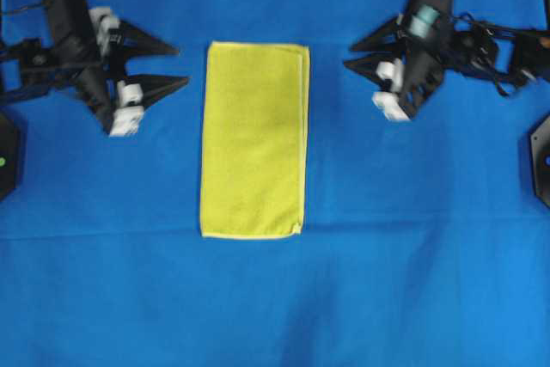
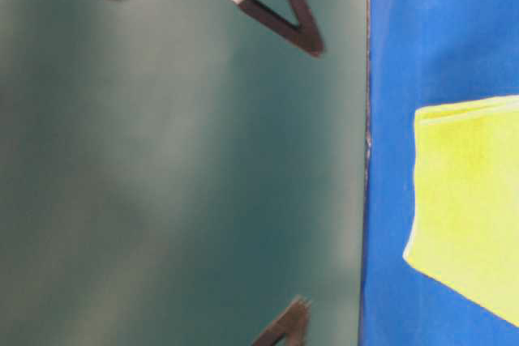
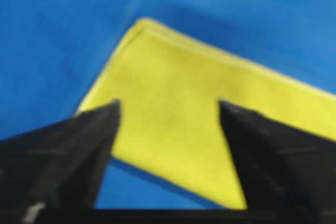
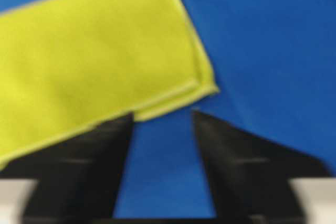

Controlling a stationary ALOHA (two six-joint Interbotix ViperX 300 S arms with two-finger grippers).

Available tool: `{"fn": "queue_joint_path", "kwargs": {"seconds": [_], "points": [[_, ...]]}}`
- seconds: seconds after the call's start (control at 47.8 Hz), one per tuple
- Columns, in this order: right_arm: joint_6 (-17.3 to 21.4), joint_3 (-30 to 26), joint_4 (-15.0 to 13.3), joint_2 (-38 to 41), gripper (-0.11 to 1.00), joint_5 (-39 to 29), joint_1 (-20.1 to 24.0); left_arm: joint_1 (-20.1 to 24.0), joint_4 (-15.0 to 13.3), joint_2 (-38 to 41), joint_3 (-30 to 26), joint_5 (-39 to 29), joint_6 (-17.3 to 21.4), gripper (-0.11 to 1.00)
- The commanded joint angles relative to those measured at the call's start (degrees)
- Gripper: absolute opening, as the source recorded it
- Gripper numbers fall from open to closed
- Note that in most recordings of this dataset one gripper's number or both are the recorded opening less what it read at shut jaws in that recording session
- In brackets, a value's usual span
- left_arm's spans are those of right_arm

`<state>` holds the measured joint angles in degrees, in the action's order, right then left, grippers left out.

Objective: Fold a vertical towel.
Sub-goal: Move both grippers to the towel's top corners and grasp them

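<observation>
Your left claw (image 1: 183, 64) sits at the left of the overhead view, above the blue cloth surface (image 1: 275, 298), with its two black fingers (image 1: 150, 39) spread wide and pointing toward the middle. Nothing is between them. The fingertips stop just short of the towel's left hem, level with its upper part, and I see no contact.

From your left wrist camera, the same claw (image 3: 169, 104) shows both tips apart with the towel (image 3: 178, 129) lying ahead of and below the gap; a hemmed corner lies further ahead, toward the upper left of that view.

The towel (image 1: 254, 139) lies flat between your two claws, a yellow rectangle with its long side running top to bottom in the overhead view. Its paler stitched hem is visible along the right and bottom edges. It appears doubled at the lower right corner, though blur prevents certainty.

Your right claw (image 1: 347, 55) sits to the right of the towel, fingers likewise spread and empty, tips pointing at the towel's upper right edge and near it without touching. From the right wrist camera, this claw (image 4: 163, 113) has a hemmed towel corner (image 4: 94, 56) just ahead of the gap.

The table-level view is blurred; it shows only finger parts and the towel's edge.
</observation>
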<state>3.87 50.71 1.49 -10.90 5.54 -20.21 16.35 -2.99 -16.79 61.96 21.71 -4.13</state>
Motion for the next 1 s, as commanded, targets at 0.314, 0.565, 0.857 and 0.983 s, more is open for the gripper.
{"fn": "queue_joint_path", "kwargs": {"seconds": [0.314, 0.565, 0.857, 0.983], "points": [[-0.4, -7.5, -2.5, 12.0, 0.59, 3.6, -2.6, 5.9, 0.1, 18.1, -6.9, 6.7, 0.6, 0.80], [-0.5, -10.9, -4.1, 18.3, 0.59, 3.8, -3.3, 7.1, 0.1, 25.9, -9.3, 9.3, 0.7, 0.80], [-0.5, -12.8, -5.6, 22.9, 0.58, 6.7, -3.7, 7.8, 0.1, 28.9, -11.2, 9.4, 0.7, 0.80], [-0.5, -13.4, -5.9, 24.3, 0.59, 7.0, -4.2, 7.9, 0.3, 29.0, -11.2, 9.4, 0.7, 0.80]]}}
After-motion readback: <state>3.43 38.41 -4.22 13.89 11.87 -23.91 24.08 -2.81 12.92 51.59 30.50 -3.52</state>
